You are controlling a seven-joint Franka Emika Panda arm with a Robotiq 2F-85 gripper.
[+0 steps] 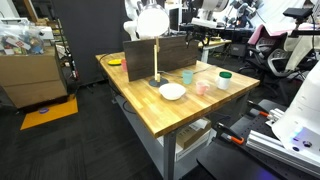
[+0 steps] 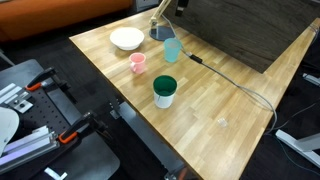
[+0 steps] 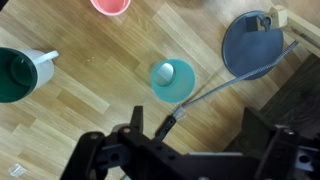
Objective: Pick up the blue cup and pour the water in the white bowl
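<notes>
**Task items.** We find the blue cup (image 2: pixel 172 49) upright on the wooden surface (image 2: pixel 220 125), just beside the round dark lamp base (image 2: pixel 160 31). The white bowl (image 2: pixel 126 39) sits near it on the same surface, apart from it and not touching. In an exterior view the blue cup (image 1: pixel 187 76) stands just behind the white bowl (image 1: pixel 172 92).

**Wrist view.** We look straight down into the blue cup (image 3: pixel 172 80), which is near the centre of the frame. A pale spot shows inside it. We cannot tell whether this is contents or glare.

**Claw.** The claw (image 3: pixel 150 150) fills the lower edge of the wrist view as a dark mass, apart from the cup. It holds nothing. We cannot make out its tips, but it is spread wide open.

**Other items.**
- A pink cup (image 2: pixel 138 63) stands between the bowl and a white cup with green top (image 2: pixel 164 91).
- A grey cable (image 3: pixel 215 90) leaves the lamp base and passes just beside the blue cup. We cannot tell whether they touch.
- A dark board (image 2: pixel 250 30) stands upright behind the lamp base.

**Markings.** The cups and bowl appear plain. A small pale tag (image 3: pixel 15 170) lies on the surface at the lower corner of the wrist view, and it is too small to read.
</notes>
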